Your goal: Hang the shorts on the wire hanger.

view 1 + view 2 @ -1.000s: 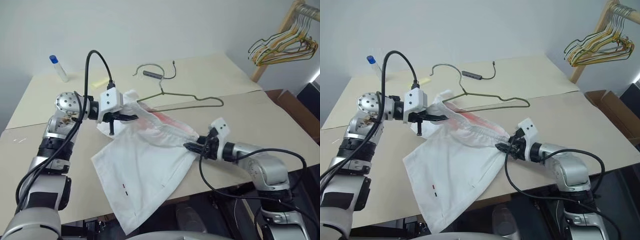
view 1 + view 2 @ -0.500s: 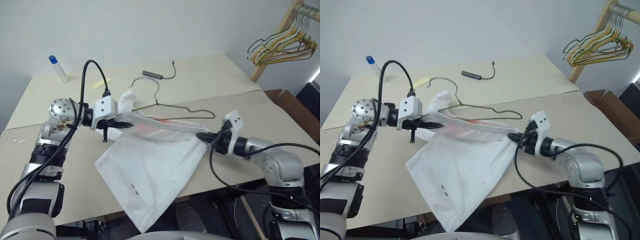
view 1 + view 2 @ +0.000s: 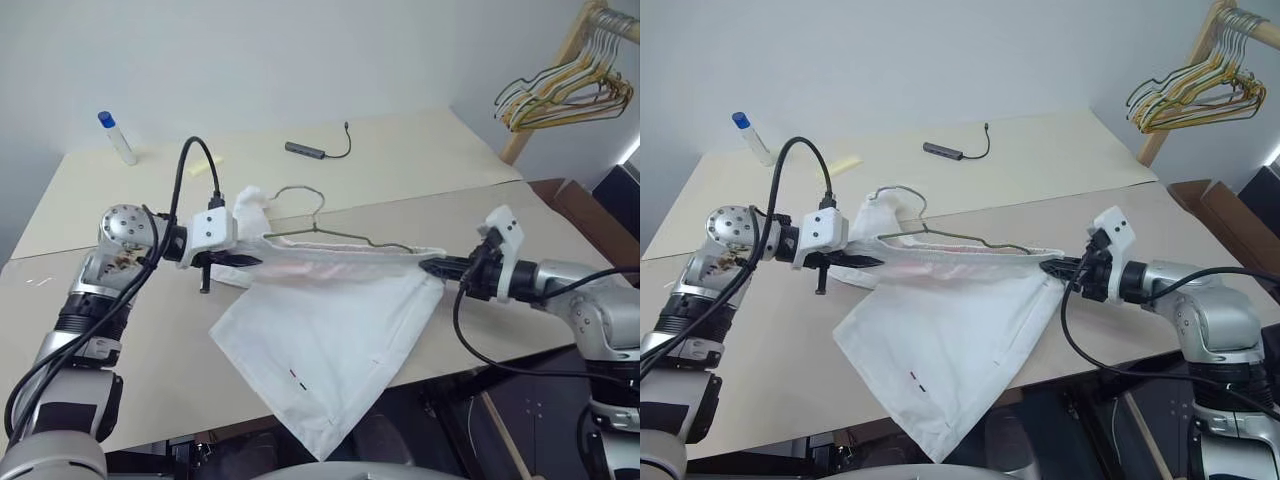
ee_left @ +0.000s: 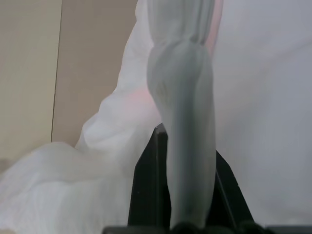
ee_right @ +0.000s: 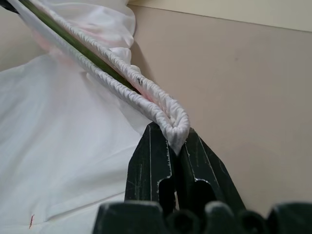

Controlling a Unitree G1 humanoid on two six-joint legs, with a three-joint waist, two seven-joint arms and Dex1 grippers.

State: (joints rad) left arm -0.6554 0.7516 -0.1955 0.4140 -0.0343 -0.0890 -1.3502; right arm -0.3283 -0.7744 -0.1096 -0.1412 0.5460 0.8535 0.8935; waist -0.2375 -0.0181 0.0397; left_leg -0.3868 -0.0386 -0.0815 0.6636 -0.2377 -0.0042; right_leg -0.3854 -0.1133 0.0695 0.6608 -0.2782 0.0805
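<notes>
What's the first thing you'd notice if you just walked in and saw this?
The white shorts, stretched tight by the waistband between the left pincer and the right pincer, both shut on it, the rest hanging down over the table's front edge. A thin wire hanger sits inside the waistband, its hook poking out above.

The left gripper (image 3: 252, 261) is reaching in from the left, pointing toward the right and slightly downward, its fingers (image 4: 146, 190) clamping shut on the shorts (image 3: 330, 330). The right gripper (image 3: 432, 267) is stretching in from the right, pointing left, pinching the other waistband end.
</notes>
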